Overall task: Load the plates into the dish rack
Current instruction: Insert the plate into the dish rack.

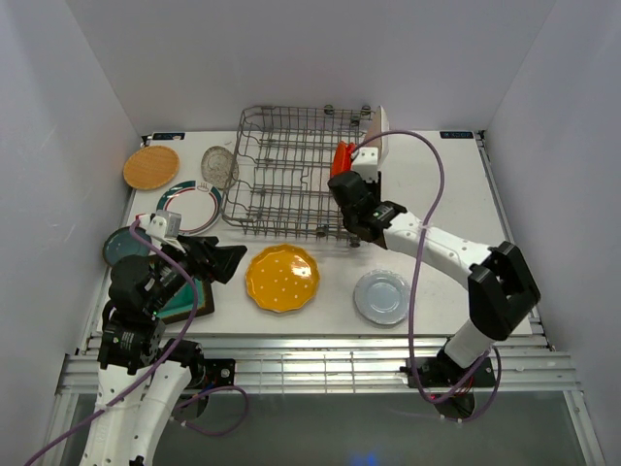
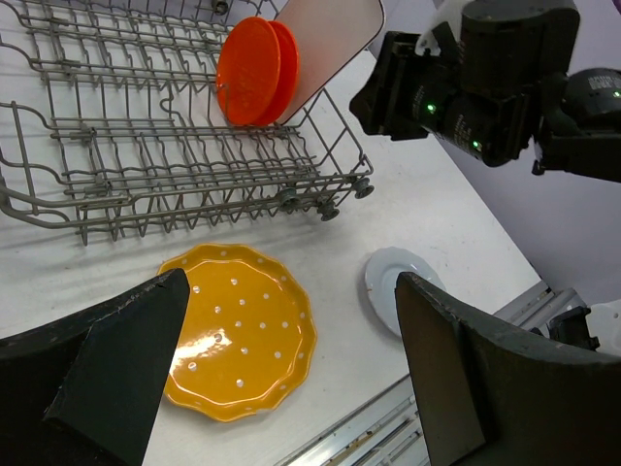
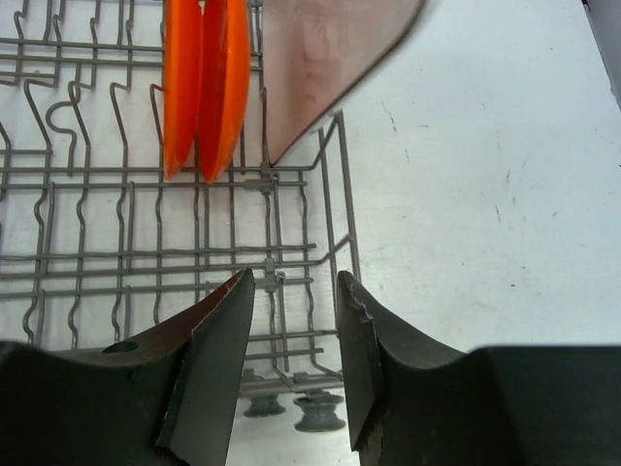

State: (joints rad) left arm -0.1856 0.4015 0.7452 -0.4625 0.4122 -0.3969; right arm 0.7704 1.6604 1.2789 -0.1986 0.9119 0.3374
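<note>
The grey wire dish rack [image 1: 281,180] sits at the back centre. Two orange-red plates stand upright between its tines at the right end, and a white rectangular plate [image 3: 325,58] leans beside them. My right gripper [image 3: 294,277] hovers open over the rack's near right corner, just short of the orange-red plates, with nothing between its fingers. My left gripper [image 2: 291,282] hangs wide open and empty above the yellow scalloped plate [image 2: 238,330]. That plate lies flat in front of the rack, with a pale grey plate [image 1: 380,296] to its right.
On the left lie a wooden plate [image 1: 151,166], a clear glass plate [image 1: 219,166], a white green-rimmed plate [image 1: 189,206], a dark teal plate [image 1: 126,245] and a square teal plate [image 1: 189,299] partly under my left arm. White walls enclose the table.
</note>
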